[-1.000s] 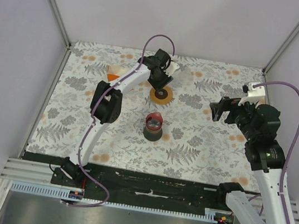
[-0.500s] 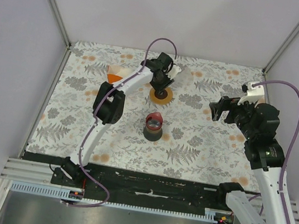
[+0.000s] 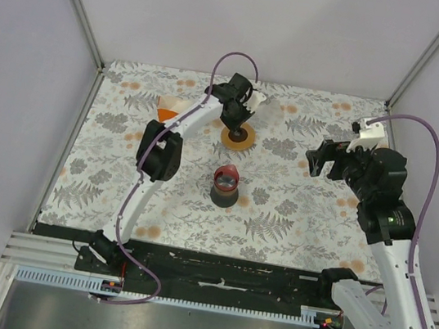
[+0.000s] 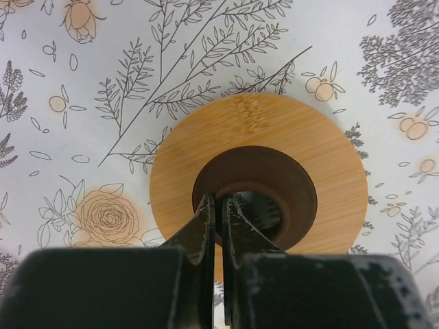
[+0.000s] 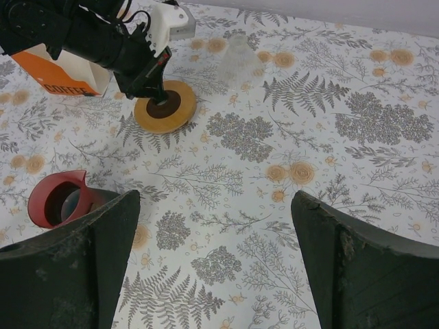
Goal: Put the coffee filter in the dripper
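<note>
The dripper [image 3: 238,138], a tan-orange disc with a dark centre hole, sits on the floral cloth at the back middle and shows close up in the left wrist view [image 4: 309,137]. My left gripper [image 4: 219,200] reaches down into it, its jaws pinched together over the near lip of the dark centre; from above it [image 3: 236,122] hangs over the dripper's back edge. The coffee filter [image 5: 236,55], a pale, faint cone, lies just behind and right of the dripper [image 5: 164,106]. My right gripper [image 5: 214,199] hovers wide open over the right side, holding nothing.
An orange and white pack [image 3: 170,108] marked COFFEE lies left of the dripper. A dark red-topped jar [image 3: 226,184] stands in the middle of the cloth, in front of the dripper. Grey walls close in the back and both sides.
My left gripper's jaws have closed from part-open to shut at the dripper's centre. The right arm has barely moved, its jaws still wide.
</note>
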`<action>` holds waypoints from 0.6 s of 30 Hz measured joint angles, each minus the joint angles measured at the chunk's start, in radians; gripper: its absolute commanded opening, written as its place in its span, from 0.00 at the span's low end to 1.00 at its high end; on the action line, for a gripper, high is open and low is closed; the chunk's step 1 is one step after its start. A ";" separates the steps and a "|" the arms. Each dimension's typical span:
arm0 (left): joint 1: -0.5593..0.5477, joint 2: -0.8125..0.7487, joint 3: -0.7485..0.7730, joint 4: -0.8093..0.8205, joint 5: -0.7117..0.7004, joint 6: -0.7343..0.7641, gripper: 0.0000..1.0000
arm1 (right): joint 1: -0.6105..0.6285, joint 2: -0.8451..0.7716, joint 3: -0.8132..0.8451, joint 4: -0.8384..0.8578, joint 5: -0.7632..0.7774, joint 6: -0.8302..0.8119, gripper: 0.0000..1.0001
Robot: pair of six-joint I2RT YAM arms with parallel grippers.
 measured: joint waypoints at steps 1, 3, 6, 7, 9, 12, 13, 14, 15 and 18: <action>0.009 -0.003 0.000 0.000 0.027 -0.009 0.02 | 0.000 0.002 0.000 0.000 -0.002 0.000 0.98; 0.028 -0.017 0.000 -0.003 0.087 -0.031 0.02 | 0.000 0.011 0.000 0.000 -0.015 0.001 0.98; 0.053 -0.058 -0.007 -0.019 0.166 -0.061 0.02 | 0.000 0.036 0.000 0.001 -0.042 0.010 0.98; 0.058 -0.074 -0.013 -0.022 0.181 -0.066 0.02 | 0.000 0.050 0.000 0.002 -0.058 0.019 0.98; 0.065 -0.121 -0.022 -0.035 0.214 -0.078 0.02 | 0.000 0.077 0.000 0.008 -0.089 0.042 0.98; 0.064 -0.214 -0.041 -0.051 0.275 -0.098 0.02 | 0.005 0.124 0.004 0.053 -0.155 0.103 0.98; 0.061 -0.248 -0.048 -0.057 0.296 -0.104 0.02 | 0.008 0.142 0.008 0.076 -0.179 0.127 0.98; 0.058 -0.285 -0.058 -0.060 0.314 -0.111 0.02 | 0.017 0.161 0.014 0.101 -0.197 0.151 0.98; 0.055 -0.315 -0.071 -0.060 0.327 -0.116 0.02 | 0.029 0.182 0.021 0.130 -0.212 0.176 0.98; 0.042 -0.440 -0.135 -0.061 0.348 -0.127 0.02 | 0.084 0.258 0.071 0.199 -0.229 0.252 0.98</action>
